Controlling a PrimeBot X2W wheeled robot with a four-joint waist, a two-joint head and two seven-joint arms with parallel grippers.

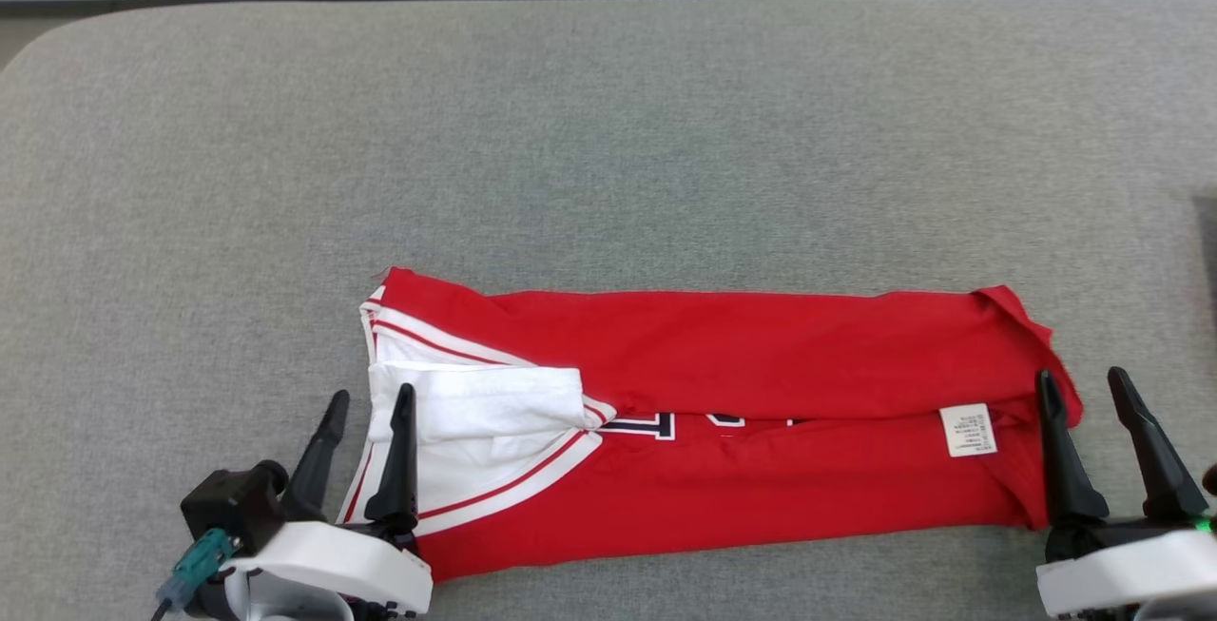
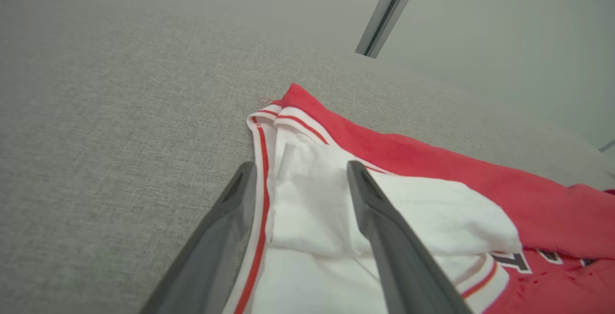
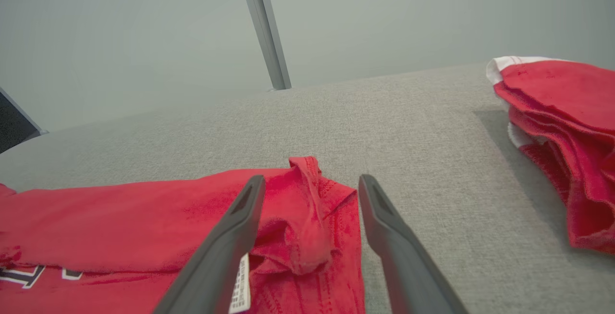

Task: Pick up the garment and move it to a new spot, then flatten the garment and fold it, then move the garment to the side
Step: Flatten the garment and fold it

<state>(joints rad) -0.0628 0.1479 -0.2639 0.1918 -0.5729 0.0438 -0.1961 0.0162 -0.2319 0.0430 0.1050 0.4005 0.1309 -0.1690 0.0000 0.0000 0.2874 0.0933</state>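
Head view has the red garment lying folded into a long band on the near part of the grey table, left gripper and right gripper spread wide and empty at its ends, so pinching only the top layer could undo the fold.

A red jersey is laid folded into a long band on the grey table. At the jersey's white-trimmed end the left gripper is held with fingers spread; at its end with the care label, the right gripper likewise.
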